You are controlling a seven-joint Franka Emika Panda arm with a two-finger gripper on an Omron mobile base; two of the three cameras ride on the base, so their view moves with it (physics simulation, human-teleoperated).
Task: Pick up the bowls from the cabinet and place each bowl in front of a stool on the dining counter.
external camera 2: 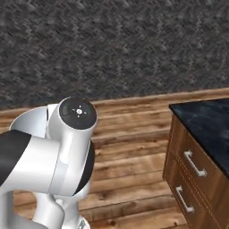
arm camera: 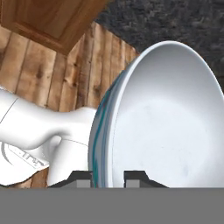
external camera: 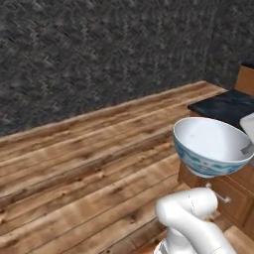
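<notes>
Gripper (arm camera: 109, 177) pinched shut, arm raised high.

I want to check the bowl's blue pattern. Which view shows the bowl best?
The left base view: the whole bowl shows there, blue band outside and white inside, above the wood floor. The hand view gives its white inside and rim edge close up, cut off by the frame.

No readable text, labels or numbers anywhere.

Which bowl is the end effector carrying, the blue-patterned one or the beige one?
The blue-patterned bowl: white inside, blue and teal patterning outside. The end effector pinches its rim, one finger on each side of the wall, holding it above the wood floor.
</notes>
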